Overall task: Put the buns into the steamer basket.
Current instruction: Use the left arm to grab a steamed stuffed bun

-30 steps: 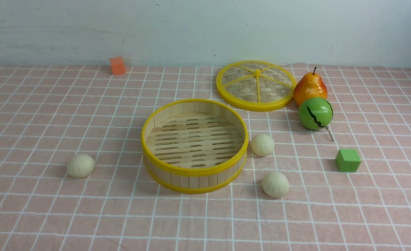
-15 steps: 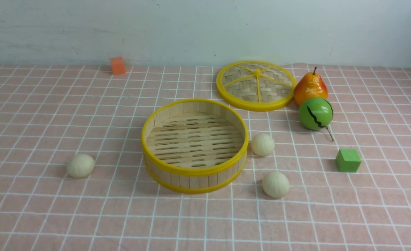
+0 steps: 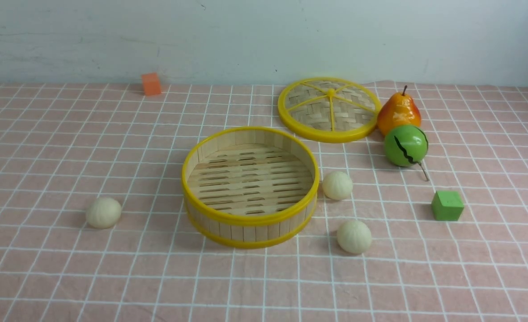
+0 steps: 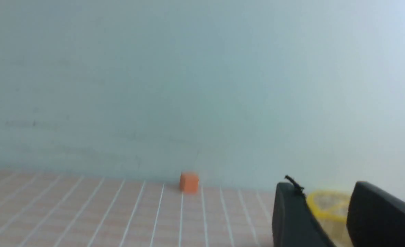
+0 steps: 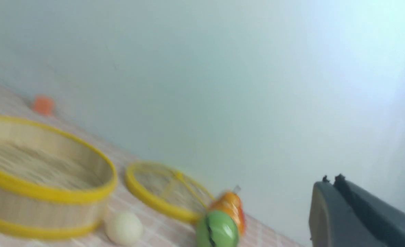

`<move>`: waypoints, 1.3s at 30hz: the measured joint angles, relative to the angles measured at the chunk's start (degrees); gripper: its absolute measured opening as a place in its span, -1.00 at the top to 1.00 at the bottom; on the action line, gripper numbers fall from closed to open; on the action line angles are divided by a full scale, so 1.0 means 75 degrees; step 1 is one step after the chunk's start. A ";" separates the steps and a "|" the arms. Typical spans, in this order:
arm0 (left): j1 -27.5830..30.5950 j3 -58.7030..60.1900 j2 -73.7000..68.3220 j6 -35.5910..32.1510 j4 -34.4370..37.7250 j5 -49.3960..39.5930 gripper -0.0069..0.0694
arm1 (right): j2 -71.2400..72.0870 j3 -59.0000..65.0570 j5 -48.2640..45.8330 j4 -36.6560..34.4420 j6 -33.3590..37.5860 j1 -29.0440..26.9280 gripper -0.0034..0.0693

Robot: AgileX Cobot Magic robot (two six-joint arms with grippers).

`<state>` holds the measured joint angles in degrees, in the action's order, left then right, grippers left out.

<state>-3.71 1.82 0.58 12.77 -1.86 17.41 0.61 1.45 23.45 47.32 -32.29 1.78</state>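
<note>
The steamer basket [image 3: 250, 220], bamboo with yellow rims, stands empty mid-table. Three cream buns lie on the cloth around it: one to its left [image 3: 104, 213], one touching or nearly touching its right side [image 3: 337, 185], one at its front right [image 3: 354, 236]. Neither arm appears in the front view. In the left wrist view my left gripper [image 4: 324, 188] is open, nothing between its dark fingers. My right gripper [image 5: 331, 181] has its jaws pressed together, shut and empty, held above the table to the right of the basket [image 5: 51, 193] and one bun [image 5: 124, 228].
The woven lid [image 3: 330, 109] lies behind the basket on the right, with a pear [image 3: 398, 114] and a cracked green ball [image 3: 406, 146] beside it. A green cube [image 3: 447, 205] sits at the right and an orange cube [image 3: 151, 84] by the back wall.
</note>
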 joint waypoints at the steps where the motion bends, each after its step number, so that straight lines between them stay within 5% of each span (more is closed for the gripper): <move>1: 0.0000 0.0000 0.0000 0.0237 0.0028 0.0338 0.19 | 0.0000 0.0000 0.0364 -0.0032 -0.0396 0.0000 0.85; 5: 0.0000 -0.0029 0.0000 0.2081 0.0248 0.1459 0.24 | 0.0000 0.0000 0.1254 -0.0617 -0.1759 0.0000 0.84; 7: 0.0000 -0.0146 0.0000 0.2513 0.0248 0.1332 0.29 | 0.0000 0.0000 0.1318 -0.0867 -0.2008 0.0000 0.84; 9: 0.0000 -0.1041 -0.0319 0.3404 -0.0044 0.0454 0.54 | -0.0029 -0.0332 0.0968 -0.1312 -0.2193 0.0000 0.83; 12: 0.0000 -0.2412 -0.1271 0.3655 -0.0661 -0.0514 0.85 | -0.0469 -0.1178 -0.0240 -0.1551 -0.2095 0.0000 0.82; 18: 0.0000 -0.4323 -0.3786 0.3432 -0.2394 -0.1227 0.86 | -0.2348 -0.2733 -0.2777 -0.1919 -0.2133 0.0000 0.81; 23: 0.0000 -0.5034 -0.6276 0.3502 -0.3048 -0.1714 0.86 | -0.3697 -0.3010 -0.2577 -0.1846 -0.2078 0.0000 0.79; 27: 0.0000 -0.6288 -0.7861 0.3817 -0.3053 -0.4365 0.86 | -0.4762 -0.3214 -0.2940 -0.1683 -0.2230 0.0000 0.79; 30: 0.0000 -0.7276 -0.8796 0.3259 -0.2613 -0.6311 0.86 | -0.5579 -0.3705 -0.4314 -0.1667 -0.2480 0.0000 0.80; 36: 0.0000 -0.8527 -1.0412 0.1121 -0.0099 -0.7797 0.86 | -0.7095 -0.5092 -0.7509 -0.2978 -0.0451 0.0412 0.95; 39: 0.0000 -0.9143 -1.1441 0.0312 0.0833 -0.8192 0.86 | -0.8112 -0.5833 -0.8650 -0.4701 0.2081 0.0780 0.96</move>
<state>-3.71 -66.75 -85.22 15.11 4.39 -44.03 -60.23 -42.30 -41.43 12.07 -16.69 7.63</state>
